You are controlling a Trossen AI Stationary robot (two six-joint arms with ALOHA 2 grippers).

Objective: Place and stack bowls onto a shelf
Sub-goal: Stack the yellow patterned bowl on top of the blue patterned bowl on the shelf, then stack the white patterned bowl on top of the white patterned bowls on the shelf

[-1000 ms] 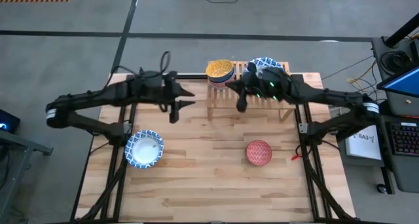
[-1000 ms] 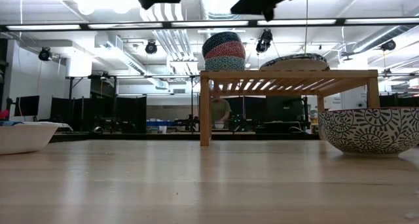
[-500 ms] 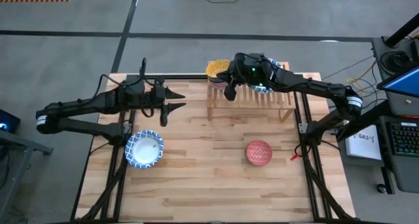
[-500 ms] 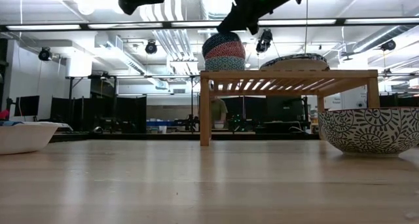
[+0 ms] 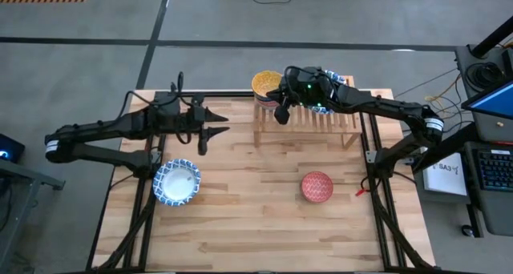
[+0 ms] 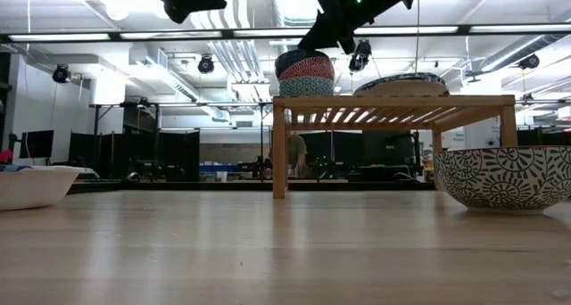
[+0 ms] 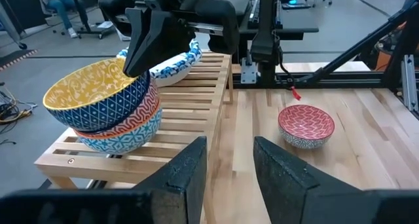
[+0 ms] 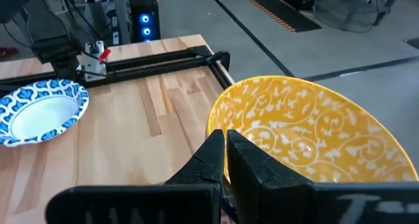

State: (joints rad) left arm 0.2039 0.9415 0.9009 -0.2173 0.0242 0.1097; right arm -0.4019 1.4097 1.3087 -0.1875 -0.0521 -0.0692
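On the shelf, yellow bowl topping small stack, right pincer clenched empty beside its rim, left pincer released, well left of shelf.

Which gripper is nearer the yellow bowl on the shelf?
Right. The right gripper sits at the yellow bowl rim; the left gripper hovers well off over the table.

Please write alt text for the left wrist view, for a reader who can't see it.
A stack of three small bowls, the yellow bowl on top, sits on the wooden slatted shelf, with the right claw at the yellow bowl's rim. A red bowl rests on the table beyond, past the left claw, open in the foreground.
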